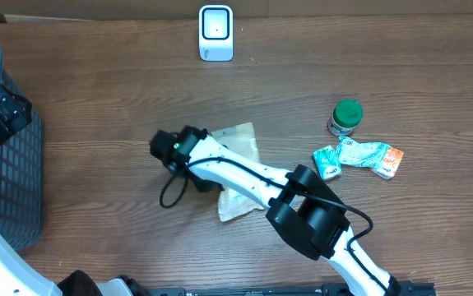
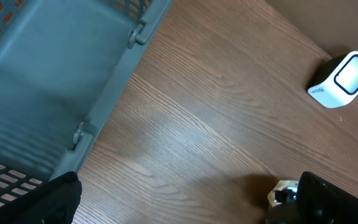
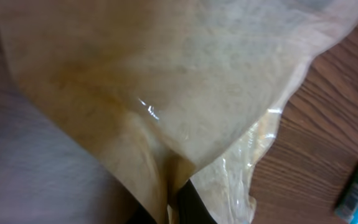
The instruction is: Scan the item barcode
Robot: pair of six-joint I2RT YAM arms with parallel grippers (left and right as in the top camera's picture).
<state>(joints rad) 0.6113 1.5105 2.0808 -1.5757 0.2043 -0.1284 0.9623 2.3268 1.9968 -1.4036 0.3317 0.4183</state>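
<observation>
Bag (image 1: 238, 154): clear, crinkled plastic with a yellowish cast, lying flat near the middle of the desk (image 1: 96, 82). No barcode shows on it in any view. What is inside it I cannot tell.

Right tool (image 3: 169, 206): clenched on a fold of the bag, the film bunched between the fingers. The arm reaches in from the near right corner and lies across the bag.

Step in hand, as I judge it: securing the grip before the lift.
- The hold is on thin film only, so lift slowly and watch for slipping or tearing.
- The bag will likely droop and fold, which could hide the code. Let it hang flat before presenting it.
- The label side is unknown, so expect to have to turn it.

Scanner (image 1: 215, 33): small, white, standing at the middle of the far edge with its window facing up and forward, well apart from the bag. The desk between them is bare wood.

Left tool (image 2: 179, 206): released, fingers spread wide and holding nothing, hovering over the basket at the left edge.

Basket (image 1: 10, 177): grey mesh. No goods show in the part I can see.

Jar (image 1: 346, 117): green lid on, towards the right edge, contents hidden. Crumpled packets (image 1: 359, 156) lie just beside it on the near side.
</observation>
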